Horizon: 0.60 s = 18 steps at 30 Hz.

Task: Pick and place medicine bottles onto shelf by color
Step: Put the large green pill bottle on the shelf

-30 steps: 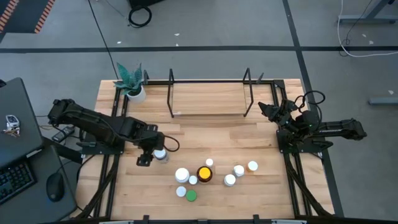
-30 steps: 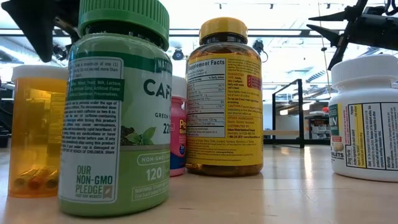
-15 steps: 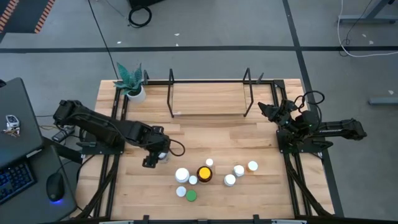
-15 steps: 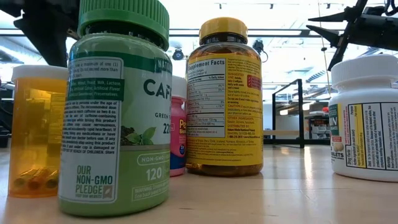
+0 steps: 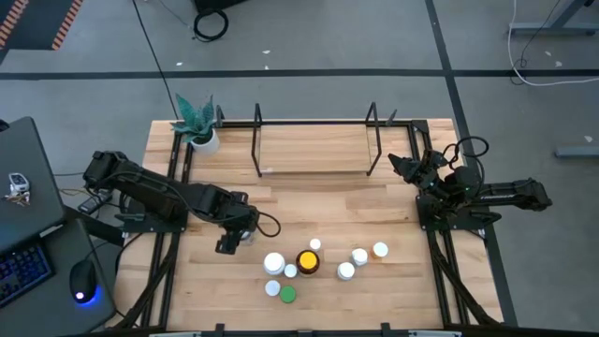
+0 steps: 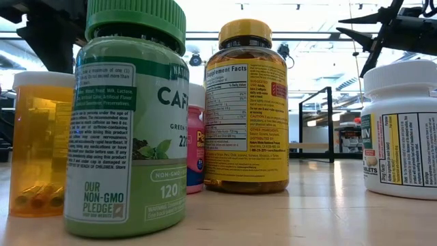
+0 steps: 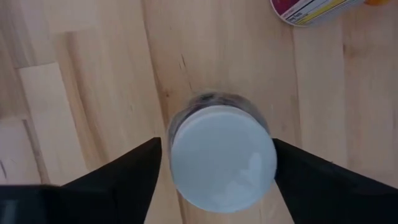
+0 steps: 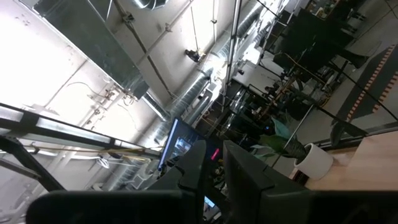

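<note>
from above, my left gripper [image 5: 234, 234] covers most of the white-capped bottle [image 5: 242, 233], so only an edge of its cap shows there. in my left wrist view this bottle [image 7: 222, 157] stands upright on the table [image 5: 374, 201] between my 2 fingers [image 7: 121, 177]; they are spread and sit just beside the cap, and i cannot tell if they touch it. the bottle body is mostly hidden under the cap.

the other medicine bottles [image 5: 308, 261] stand in a group near the front middle of the table, apart from this one. in the low view the green-capped bottle [image 6: 130, 116] blocks much of the scene, and the shelf [image 5: 314, 148], at the back of the table, looks empty from above.

my right gripper [image 5: 398, 162] waits at the right side near the shelf end, fingers parted.

compared with 1 second ago, my left gripper has moved a little to the right with the bottle under it; my right arm has not moved.
</note>
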Each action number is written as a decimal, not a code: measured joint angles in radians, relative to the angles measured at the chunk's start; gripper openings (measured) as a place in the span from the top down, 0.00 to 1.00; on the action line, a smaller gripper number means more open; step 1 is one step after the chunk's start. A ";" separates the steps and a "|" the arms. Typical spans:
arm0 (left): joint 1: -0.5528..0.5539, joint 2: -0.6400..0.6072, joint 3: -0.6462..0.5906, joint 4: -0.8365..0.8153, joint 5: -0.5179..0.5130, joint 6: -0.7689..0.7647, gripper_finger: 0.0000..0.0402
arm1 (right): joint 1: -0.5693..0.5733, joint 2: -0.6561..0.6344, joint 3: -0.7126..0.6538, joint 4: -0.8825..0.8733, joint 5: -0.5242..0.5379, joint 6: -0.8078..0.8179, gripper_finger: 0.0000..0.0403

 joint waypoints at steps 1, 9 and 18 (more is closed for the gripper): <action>0.000 0.000 0.000 0.000 0.000 0.000 0.29 | 0.000 0.000 0.000 0.000 0.000 0.000 0.85; 0.000 0.000 0.000 0.002 0.001 0.000 0.41 | 0.000 0.000 0.000 0.000 0.000 0.000 0.85; 0.031 0.001 0.031 0.002 0.001 0.003 0.39 | 0.000 0.000 0.000 0.000 0.000 0.001 0.85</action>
